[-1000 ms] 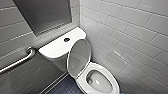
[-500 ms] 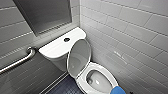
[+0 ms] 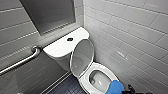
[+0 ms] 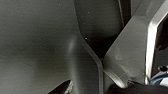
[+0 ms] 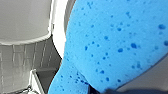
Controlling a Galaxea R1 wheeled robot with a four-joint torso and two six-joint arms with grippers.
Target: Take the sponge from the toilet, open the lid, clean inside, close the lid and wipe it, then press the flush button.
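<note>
Head view, left to right. A metal grab bar (image 3: 23, 60) runs along the grey tiled wall (image 3: 15, 30) at far left. Above it hangs a dark, framed panel (image 3: 50, 15). The toilet (image 3: 100, 68) stands in the corner. Its flat tank top carries the flush button (image 3: 70, 39) at its middle. The lid (image 3: 82, 58) is raised, standing nearly upright with its hinge end toward the tank, its hollow inner face turned toward the open bowl. Dark blue floor tiles (image 3: 66, 87) lie below the lid. The seat ring rests flat on the bowl, and water shows at its bottom.

The sponge (image 3: 115, 87) sits over the front rim of the bowl, at the lower edge of the view. The right gripper (image 3: 128, 90) lies just beside it as a dark shape, clamped on the sponge. A second tiled wall (image 3: 140, 37) closes the scene on the right.

Right wrist view: the sponge (image 5: 112, 42) appears close up, speckled with darker pores, with the white rim (image 5: 58, 32) behind it.

Left wrist view: the state of the left gripper (image 4: 97, 90) cannot be told among dark, smooth surfaces.
</note>
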